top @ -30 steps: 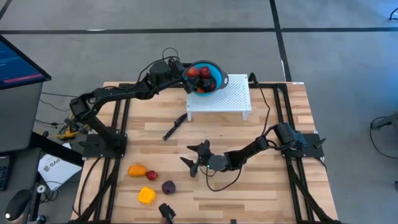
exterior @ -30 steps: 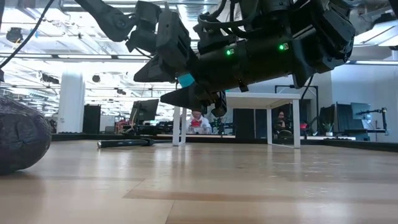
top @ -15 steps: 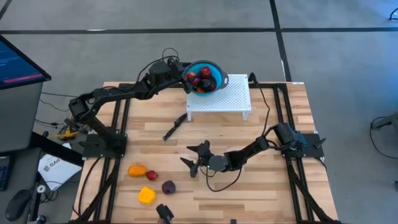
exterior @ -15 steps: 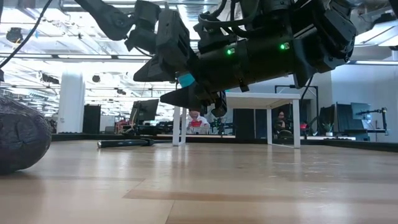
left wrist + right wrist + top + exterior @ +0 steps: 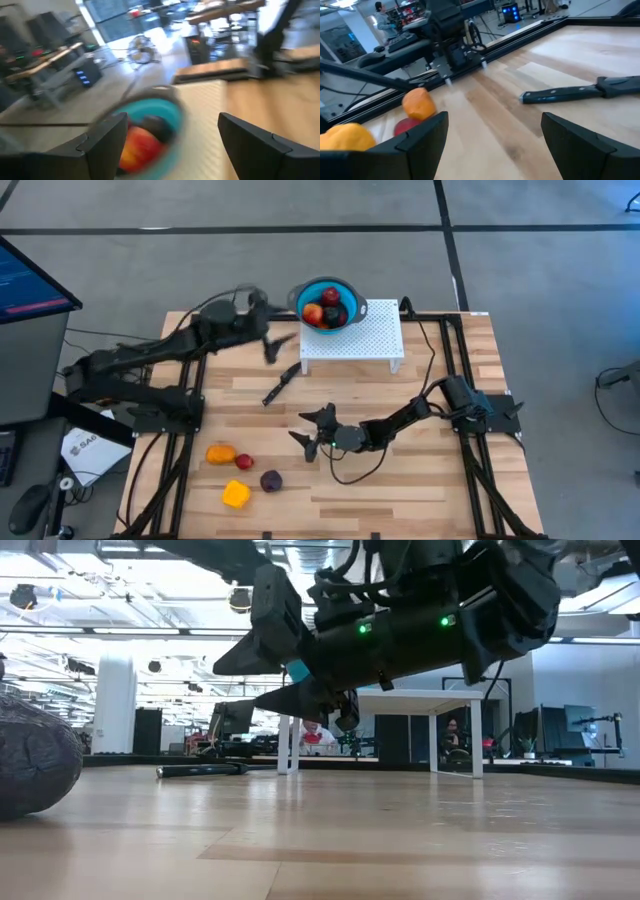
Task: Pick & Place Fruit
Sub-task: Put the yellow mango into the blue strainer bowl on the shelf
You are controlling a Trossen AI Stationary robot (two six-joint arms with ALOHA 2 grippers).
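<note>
Beside the blue bowl (image 5: 328, 304), just off its rim on the left arm's side, the left end effector (image 5: 272, 346) hangs above the bench (image 5: 430, 480) with its dark fingers spread wide and nothing between them; its wrist view looks past those fingers at the bowl. Well away from the bowl, over the middle of the bench, the right end effector (image 5: 312, 432) hovers low, likewise wide open and empty, pointing toward the loose fruit. By my count the job looks roughly half done: several red and dark fruits (image 5: 322, 310) already lie heaped in the bowl, which sits on a white perforated stand (image 5: 365, 340), while four remain far from it near the bench's front edge: an orange fruit (image 5: 221, 453), a small red one (image 5: 244, 463), a dark purple one (image 5: 270, 480) and a blocky yellow one (image 5: 236, 495). These are smooth, rounded toys apart from the faceted yellow piece and the wrinkled purple one. A slim black knife (image 5: 281, 383) lies between stand and loose fruit on pale planked wood.
</note>
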